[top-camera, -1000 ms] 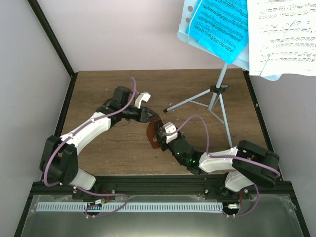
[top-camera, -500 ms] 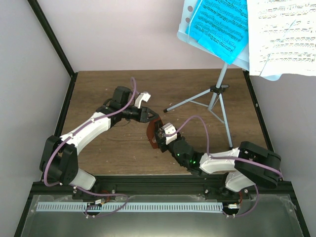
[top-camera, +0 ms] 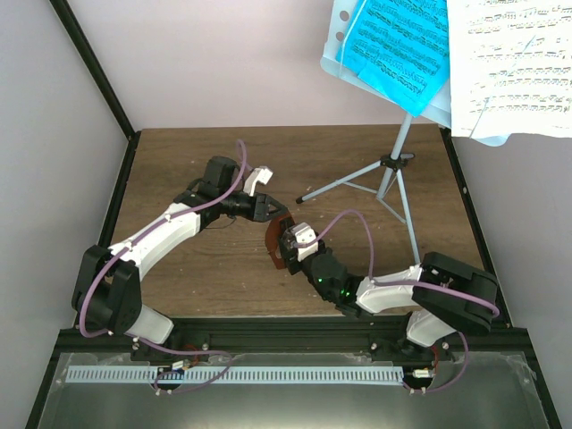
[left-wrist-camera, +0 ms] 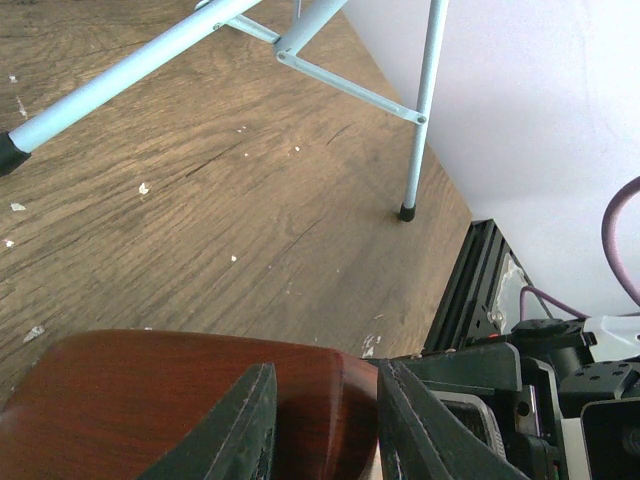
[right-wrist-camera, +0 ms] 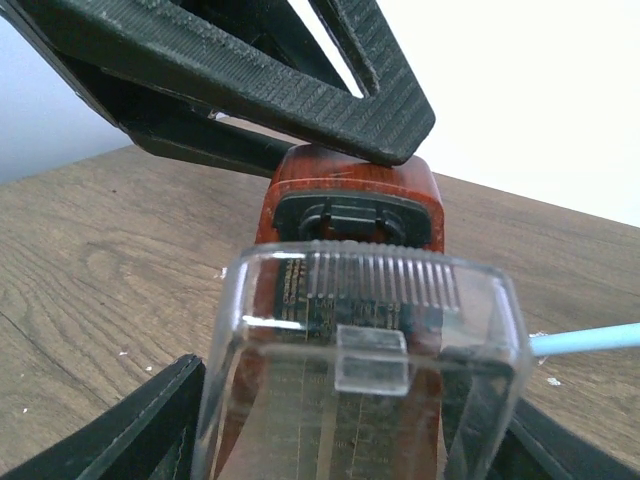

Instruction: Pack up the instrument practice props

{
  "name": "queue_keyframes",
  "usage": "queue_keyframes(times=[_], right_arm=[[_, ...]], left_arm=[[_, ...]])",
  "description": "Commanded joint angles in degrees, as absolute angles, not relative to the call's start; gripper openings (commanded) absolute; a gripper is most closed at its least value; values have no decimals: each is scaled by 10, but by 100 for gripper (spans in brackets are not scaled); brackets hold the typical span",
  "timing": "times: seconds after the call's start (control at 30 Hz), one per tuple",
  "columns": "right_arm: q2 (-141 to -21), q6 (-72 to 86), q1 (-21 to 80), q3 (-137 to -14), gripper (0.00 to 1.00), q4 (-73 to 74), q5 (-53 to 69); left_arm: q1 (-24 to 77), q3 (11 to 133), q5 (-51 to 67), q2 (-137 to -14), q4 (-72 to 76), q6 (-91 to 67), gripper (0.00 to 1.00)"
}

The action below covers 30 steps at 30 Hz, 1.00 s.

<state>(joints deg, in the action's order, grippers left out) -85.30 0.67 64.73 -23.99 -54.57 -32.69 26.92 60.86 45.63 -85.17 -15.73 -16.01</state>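
Observation:
The red-brown metronome (top-camera: 272, 239) is held off the table mid-scene. My right gripper (top-camera: 284, 246) is shut on its clear cover (right-wrist-camera: 360, 330), with its fingers (right-wrist-camera: 160, 425) on either side. My left gripper (top-camera: 275, 213) holds the metronome's top end. Its jaws are closed on the red body (left-wrist-camera: 150, 400), and its fingers (right-wrist-camera: 330, 100) cross above the metronome's top (right-wrist-camera: 350, 190). The pale blue music stand (top-camera: 402, 134) stands at the back right. It holds a blue page (top-camera: 398, 40) and a white page (top-camera: 509, 63).
The stand's tripod legs (top-camera: 357, 183) spread over the wooden table (top-camera: 197, 152) just right of the grippers, and show close in the left wrist view (left-wrist-camera: 420, 110). A black rail (top-camera: 268, 335) runs along the near edge. Walls close the left and back sides.
My right arm's elbow has shifted slightly left. Both grippers and the metronome have stayed almost where they were.

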Motion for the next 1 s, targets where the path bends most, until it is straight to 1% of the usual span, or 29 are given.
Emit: queue_keyframes(times=[0.0, 0.3, 0.67, 0.97], right_arm=[[-868, -2, 653, -251, 54, -541, -346], [-869, -26, 652, -231, 54, -574, -339], [-866, 17, 632, -225, 55, -545, -297], [-879, 15, 631, -240, 59, -517, -295]], left_arm=[[269, 616, 467, -861, -167, -153, 29], [269, 615, 468, -860, -168, -153, 29], [269, 614, 469, -861, -167, -154, 29], [269, 615, 470, -860, -167, -155, 29]])
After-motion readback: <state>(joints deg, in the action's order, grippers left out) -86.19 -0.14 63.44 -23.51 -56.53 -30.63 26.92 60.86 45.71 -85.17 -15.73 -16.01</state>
